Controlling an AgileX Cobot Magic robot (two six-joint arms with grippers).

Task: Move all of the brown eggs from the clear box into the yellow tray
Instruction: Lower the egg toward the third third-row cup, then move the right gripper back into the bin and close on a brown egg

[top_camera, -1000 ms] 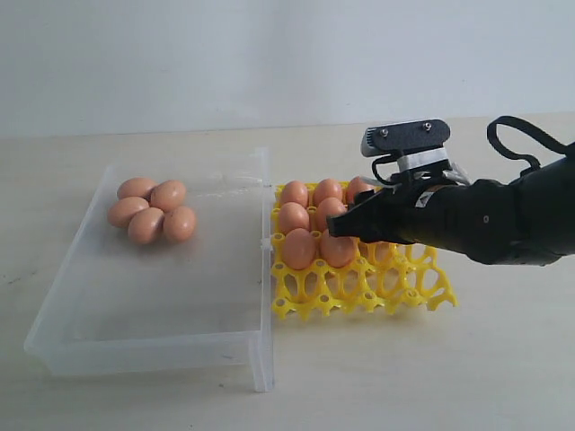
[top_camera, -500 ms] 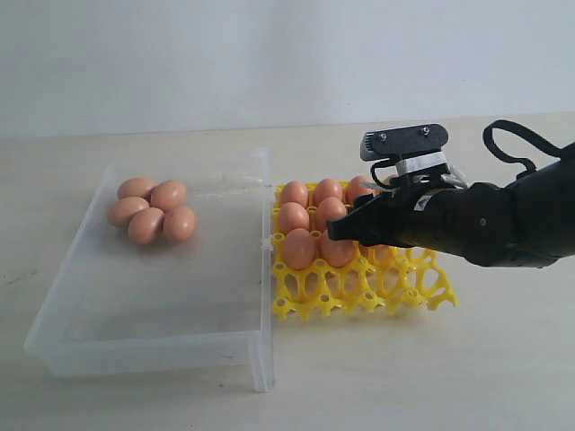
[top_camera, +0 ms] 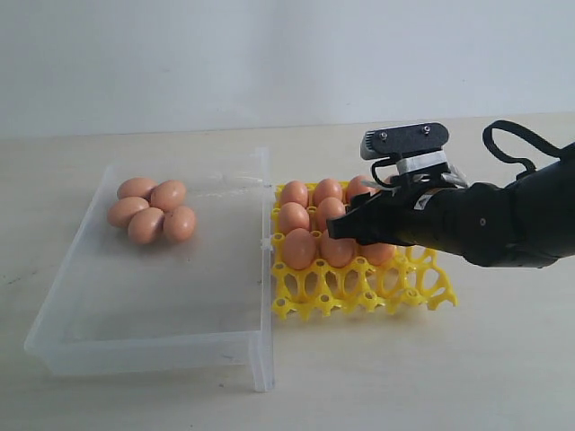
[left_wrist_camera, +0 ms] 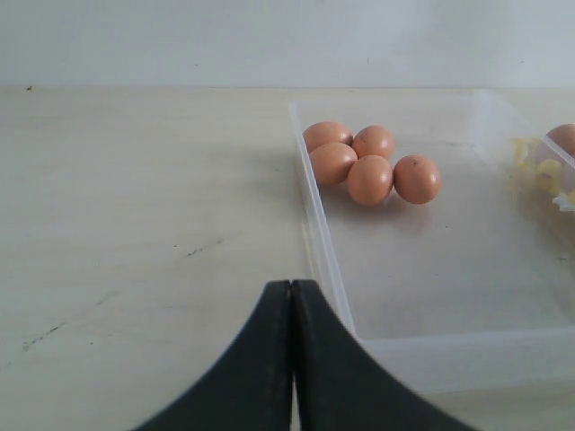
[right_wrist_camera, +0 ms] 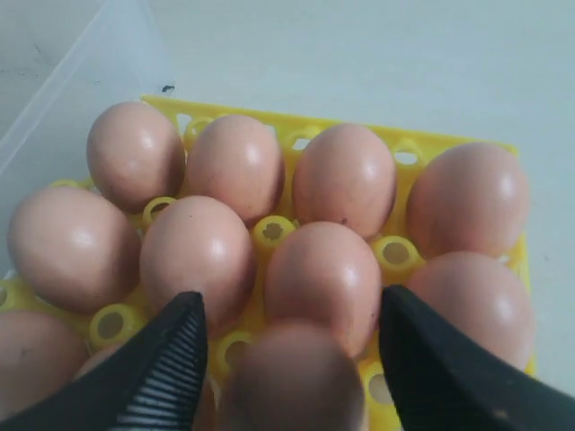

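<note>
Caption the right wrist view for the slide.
Open jaws flank a brown egg over the yellow tray, other eggs already seated.

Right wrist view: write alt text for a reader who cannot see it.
The right claw, open, straddles one blurred brown egg over the yellow tray. Beyond it, two rows of four brown eggs sit in the tray's cups, and a corner of the clear box shows beside the tray.
</note>
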